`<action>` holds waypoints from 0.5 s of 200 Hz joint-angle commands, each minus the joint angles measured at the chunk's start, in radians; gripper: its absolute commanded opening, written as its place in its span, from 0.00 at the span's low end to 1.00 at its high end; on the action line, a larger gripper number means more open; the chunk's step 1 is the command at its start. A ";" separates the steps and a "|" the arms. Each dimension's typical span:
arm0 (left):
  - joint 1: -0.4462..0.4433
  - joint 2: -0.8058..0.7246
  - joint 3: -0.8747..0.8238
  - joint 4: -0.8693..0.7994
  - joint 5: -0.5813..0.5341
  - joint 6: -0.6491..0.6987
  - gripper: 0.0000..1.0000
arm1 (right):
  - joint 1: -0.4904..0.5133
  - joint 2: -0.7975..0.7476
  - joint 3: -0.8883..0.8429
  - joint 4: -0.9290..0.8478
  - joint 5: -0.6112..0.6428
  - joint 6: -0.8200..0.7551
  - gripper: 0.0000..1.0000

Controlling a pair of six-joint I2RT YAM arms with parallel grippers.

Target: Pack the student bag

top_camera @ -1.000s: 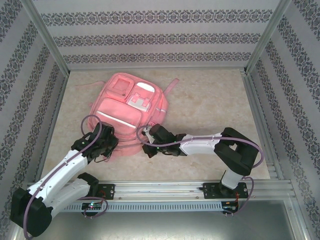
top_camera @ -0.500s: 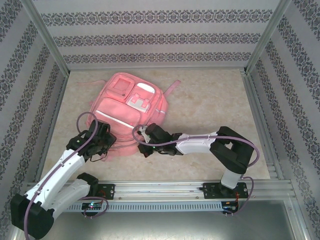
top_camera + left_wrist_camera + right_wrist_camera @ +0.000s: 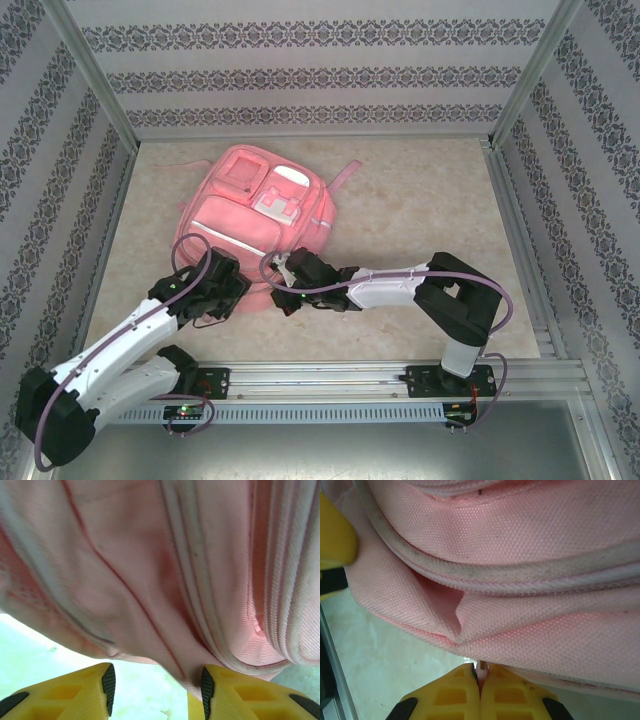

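The student bag [image 3: 262,215] is a large pink backpack lying flat at the back left of the table, pockets facing up. My left gripper [image 3: 228,287] is at its near edge. In the left wrist view it [image 3: 156,686] stands open, and a fold of the bag's pink fabric [image 3: 190,665] hangs against the right pad [image 3: 205,690]. My right gripper [image 3: 281,271] is at the same edge from the right. In the right wrist view it [image 3: 481,676] is shut on a small pale zipper pull [image 3: 482,668] beneath the bag's piped seam [image 3: 520,575].
The beige tabletop [image 3: 420,210] lies open to the right of the bag. Patterned walls with metal posts [image 3: 95,75] close the cell. A rail [image 3: 330,375] runs along the near edge. A yellow finger [image 3: 335,535] of the other gripper shows at the left edge of the right wrist view.
My left gripper has swung right and slightly nearer along the bag's near edge. My right gripper has crept a little left, still pinched at the bag's edge.
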 commanded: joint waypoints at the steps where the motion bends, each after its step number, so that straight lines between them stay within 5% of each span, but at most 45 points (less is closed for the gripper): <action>1: -0.029 0.037 0.003 0.105 -0.028 -0.045 0.48 | 0.011 0.004 0.009 0.034 -0.019 0.012 0.00; 51: -0.038 0.084 0.000 0.175 -0.056 -0.030 0.43 | 0.011 0.005 0.009 0.035 -0.023 0.014 0.00; 100: -0.034 0.147 -0.006 0.203 -0.099 0.021 0.22 | 0.008 -0.008 -0.008 0.022 -0.013 0.007 0.00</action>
